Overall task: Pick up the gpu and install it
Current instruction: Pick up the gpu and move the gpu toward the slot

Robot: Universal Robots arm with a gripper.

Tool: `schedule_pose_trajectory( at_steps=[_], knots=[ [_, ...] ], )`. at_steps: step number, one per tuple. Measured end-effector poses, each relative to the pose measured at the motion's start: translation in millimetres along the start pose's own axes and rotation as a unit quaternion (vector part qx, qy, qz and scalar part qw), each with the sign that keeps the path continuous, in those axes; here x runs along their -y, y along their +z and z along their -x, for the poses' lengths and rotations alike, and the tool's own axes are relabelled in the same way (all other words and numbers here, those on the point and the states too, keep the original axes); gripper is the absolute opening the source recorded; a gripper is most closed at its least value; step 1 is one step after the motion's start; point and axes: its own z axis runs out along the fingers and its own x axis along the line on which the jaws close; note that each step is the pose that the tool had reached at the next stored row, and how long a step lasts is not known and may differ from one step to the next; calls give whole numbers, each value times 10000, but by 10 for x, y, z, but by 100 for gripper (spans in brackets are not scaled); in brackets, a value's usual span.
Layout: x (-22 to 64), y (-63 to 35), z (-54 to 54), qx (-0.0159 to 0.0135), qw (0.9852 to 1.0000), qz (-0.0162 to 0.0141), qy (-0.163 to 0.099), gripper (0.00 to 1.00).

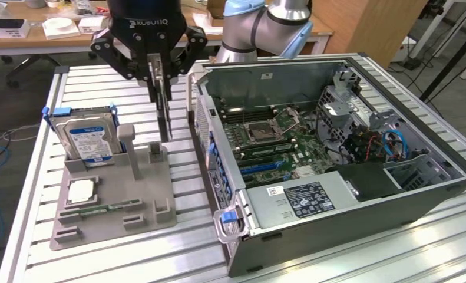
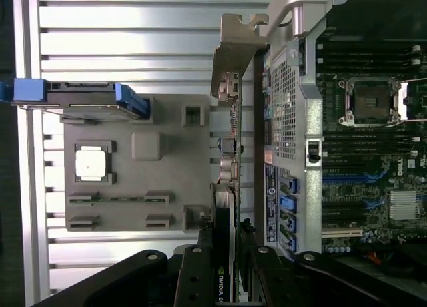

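Observation:
My gripper (image 1: 160,68) is shut on the gpu (image 1: 164,112), a thin dark card that hangs edge-down from the fingers. Its lower edge is in the air well above the table, over the gap between the grey holder (image 1: 115,200) and the case. In the wrist view the gpu (image 2: 230,153) runs edge-on from the gripper (image 2: 227,280) to its silvery bracket (image 2: 237,53), between the holder (image 2: 167,180) and the open computer case (image 2: 293,87). The motherboard (image 1: 272,141) lies exposed inside the case, to the exterior view's right of the card.
A hard drive (image 1: 87,138) with blue rails stands in the holder's back slot. A square processor chip (image 1: 81,190) and a green memory stick (image 1: 107,207) lie on the holder. The case wall (image 1: 421,194) rises above the slatted table (image 1: 28,194). Desks and chairs stand behind.

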Motion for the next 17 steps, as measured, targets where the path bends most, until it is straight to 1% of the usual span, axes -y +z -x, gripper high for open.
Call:
schedule_pose_trajectory(
  at_steps=[17],
  knots=[
    [-4,5,135,0,10000,0,0,26]
  ],
)
